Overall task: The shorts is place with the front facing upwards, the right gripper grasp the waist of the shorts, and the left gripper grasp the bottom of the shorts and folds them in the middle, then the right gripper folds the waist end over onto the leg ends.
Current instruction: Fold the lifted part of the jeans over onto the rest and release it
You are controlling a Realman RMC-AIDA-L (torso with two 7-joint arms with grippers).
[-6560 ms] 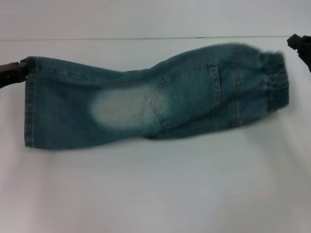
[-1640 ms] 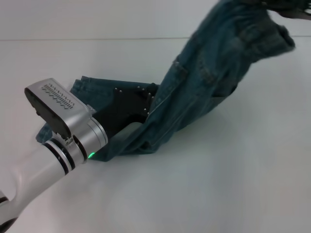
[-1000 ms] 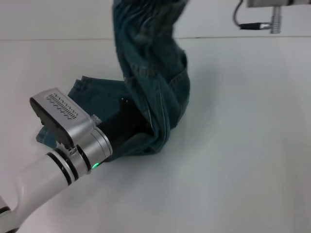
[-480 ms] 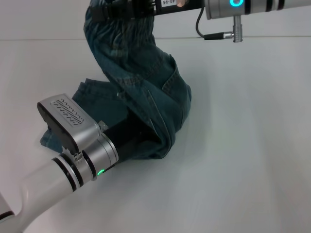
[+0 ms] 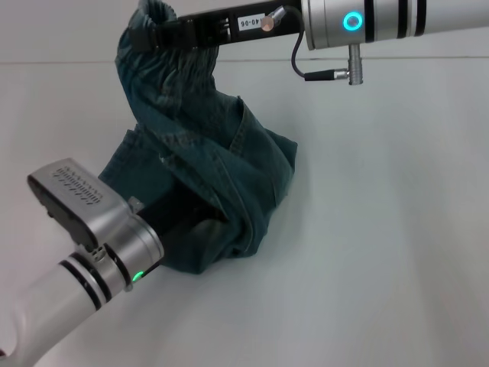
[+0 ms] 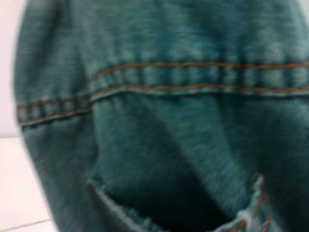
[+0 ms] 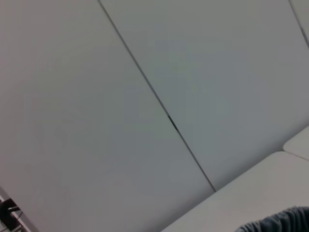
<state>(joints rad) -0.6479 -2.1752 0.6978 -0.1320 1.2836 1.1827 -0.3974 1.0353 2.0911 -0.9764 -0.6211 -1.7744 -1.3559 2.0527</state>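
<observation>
While the left arm [image 5: 84,252] is reaching in from the near left corner of the head view, its silver wrist and black gripper are pointing into the lower folds of the shorts [image 5: 221,183]. The left gripper [image 5: 179,222] is lying low at the tabletop [image 5: 382,229], and denim is draping over its tip, so the state of its jaws cannot be told. In the left wrist view, denim with two rows of orange stitching [image 6: 193,75] is filling nearly the whole picture, and a frayed edge is showing lower down.

The shorts are sitting left of centre on the white tabletop. Their lower part is lying bunched on the surface around the left gripper, and the leg ends are not clearly showing. From that heap the fabric is rising as a twisted column toward the far left.

At the far side, the right arm [image 5: 382,19] is stretching across from the right, with a blue ring light on its silver wrist. The right gripper [image 5: 153,34] is holding the waist [image 5: 149,19] up above the tabletop, its jaws closing on the gathered band. A white label [image 5: 248,21] is showing on the gripper body.

In the right wrist view, a pale wall [image 7: 145,96] is filling the picture, with a small patch of denim at one corner.
</observation>
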